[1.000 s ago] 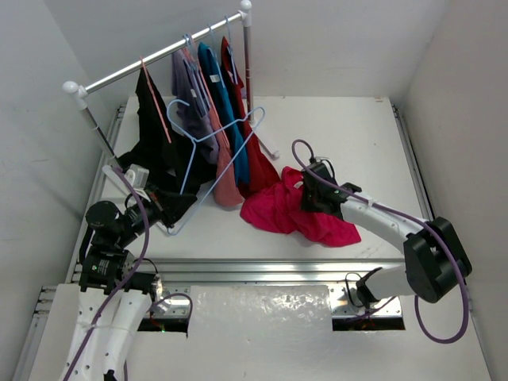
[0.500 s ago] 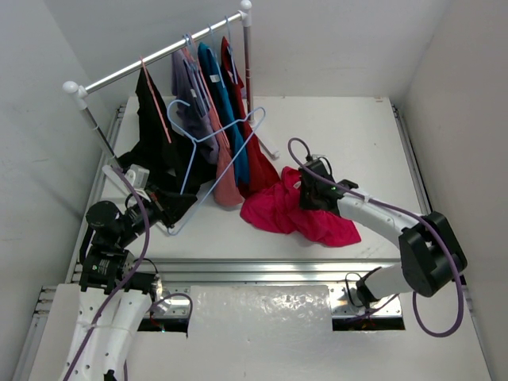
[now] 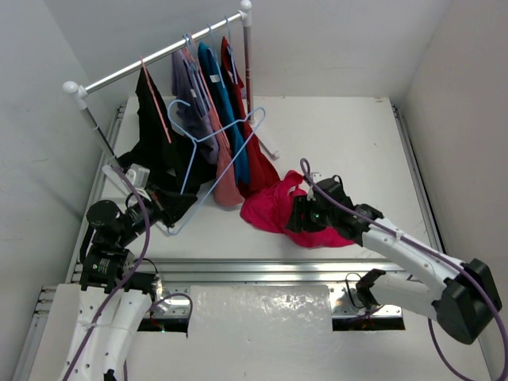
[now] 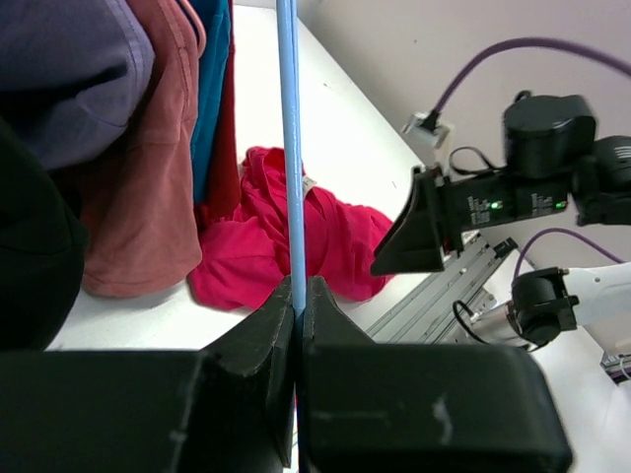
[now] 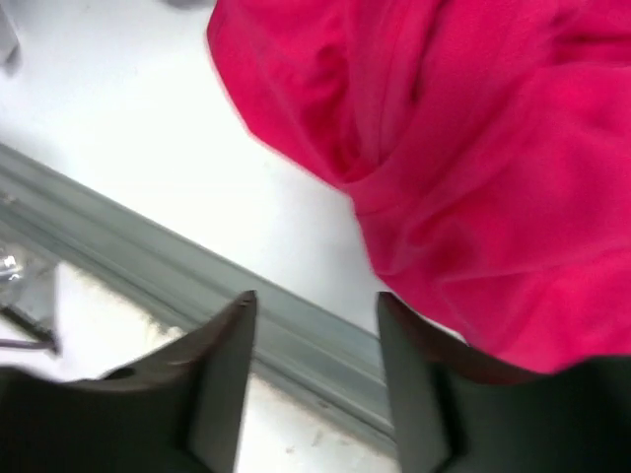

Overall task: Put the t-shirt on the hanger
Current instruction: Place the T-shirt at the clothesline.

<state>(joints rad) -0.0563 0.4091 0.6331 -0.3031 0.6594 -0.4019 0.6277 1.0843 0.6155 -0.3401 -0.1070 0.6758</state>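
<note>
The magenta-pink t-shirt (image 3: pixel 274 208) lies crumpled on the white table, right of the hanging clothes; it also shows in the left wrist view (image 4: pixel 325 236) and the right wrist view (image 5: pixel 473 148). The pale blue hanger (image 3: pixel 208 151) leans in front of the rack. My left gripper (image 4: pixel 298 296) is shut on the hanger's thin blue wire (image 4: pixel 289 148), at the table's left (image 3: pixel 163 208). My right gripper (image 5: pixel 315 301) is open and empty, over the shirt's near edge (image 3: pixel 300 218), with the shirt beside its right finger.
A clothes rail (image 3: pixel 159 57) holds black, purple, salmon, teal and red garments at the back left. A grey metal rail (image 5: pixel 197 296) runs along the table's near edge (image 3: pixel 262 266). White walls close in on both sides.
My right arm has swung toward the near edge, over the shirt's front side. The shirt lies about as before. The left arm and hanger have not moved.
</note>
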